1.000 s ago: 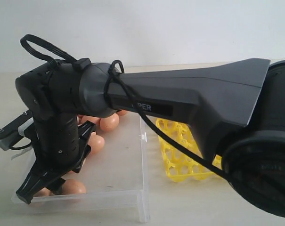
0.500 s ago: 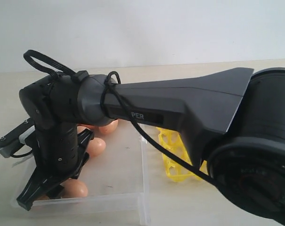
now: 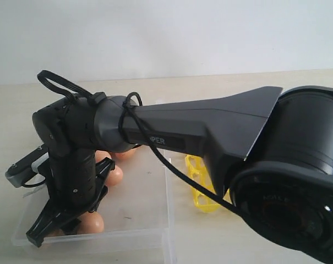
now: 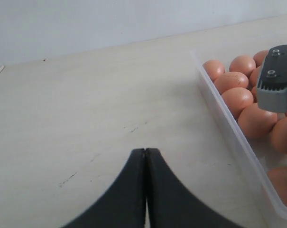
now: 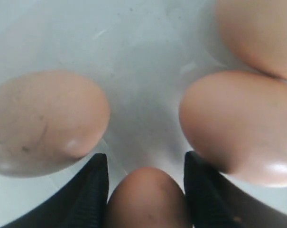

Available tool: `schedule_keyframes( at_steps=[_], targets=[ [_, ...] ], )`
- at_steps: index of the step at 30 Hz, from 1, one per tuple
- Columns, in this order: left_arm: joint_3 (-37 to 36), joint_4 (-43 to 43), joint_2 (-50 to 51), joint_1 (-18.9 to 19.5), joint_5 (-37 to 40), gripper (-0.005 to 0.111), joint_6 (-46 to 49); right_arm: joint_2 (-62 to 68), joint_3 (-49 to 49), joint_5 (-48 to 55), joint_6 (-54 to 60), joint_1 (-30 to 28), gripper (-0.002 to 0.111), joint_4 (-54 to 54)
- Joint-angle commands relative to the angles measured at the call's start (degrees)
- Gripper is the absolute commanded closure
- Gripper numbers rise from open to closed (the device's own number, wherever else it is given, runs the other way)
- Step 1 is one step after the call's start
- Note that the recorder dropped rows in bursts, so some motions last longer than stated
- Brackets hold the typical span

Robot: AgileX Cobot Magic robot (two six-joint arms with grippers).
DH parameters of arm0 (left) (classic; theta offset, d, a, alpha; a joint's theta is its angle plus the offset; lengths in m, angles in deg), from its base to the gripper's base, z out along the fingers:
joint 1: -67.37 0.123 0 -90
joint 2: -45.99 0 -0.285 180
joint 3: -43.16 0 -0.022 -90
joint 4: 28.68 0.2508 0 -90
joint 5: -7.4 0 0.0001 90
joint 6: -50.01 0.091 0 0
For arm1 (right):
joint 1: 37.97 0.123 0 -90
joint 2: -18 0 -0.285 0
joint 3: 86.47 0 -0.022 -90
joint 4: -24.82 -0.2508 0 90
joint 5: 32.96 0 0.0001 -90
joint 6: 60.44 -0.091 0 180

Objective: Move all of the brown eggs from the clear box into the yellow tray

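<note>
Lower into the clear box came your right arm, at the exterior view's lower left; its jaws stood astride one brown egg, though whether they pinched it yet could not be told; you needed a gentle squeeze and a straight lift, sparing the neighbouring eggs; the yellow tray waited centre-right; your left jaws were closed over bare worktop.

A large black robot arm reaches from the right across to the left. Its right gripper points down into the transparent low-walled plastic box. Three orange-brown oval eggs show beside it. A bright yellow lattice tray peeks from behind the arm, right of the box.
</note>
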Motion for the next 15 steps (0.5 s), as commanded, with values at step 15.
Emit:
schedule_keyframes(
  at_steps=[15],
  targets=[
    [0.2, -0.1, -0.3, -0.3, -0.4, 0.107, -0.3, -11.0, 8.7, -18.5, 1.2, -1.4, 0.108, 0.9]
  ],
)
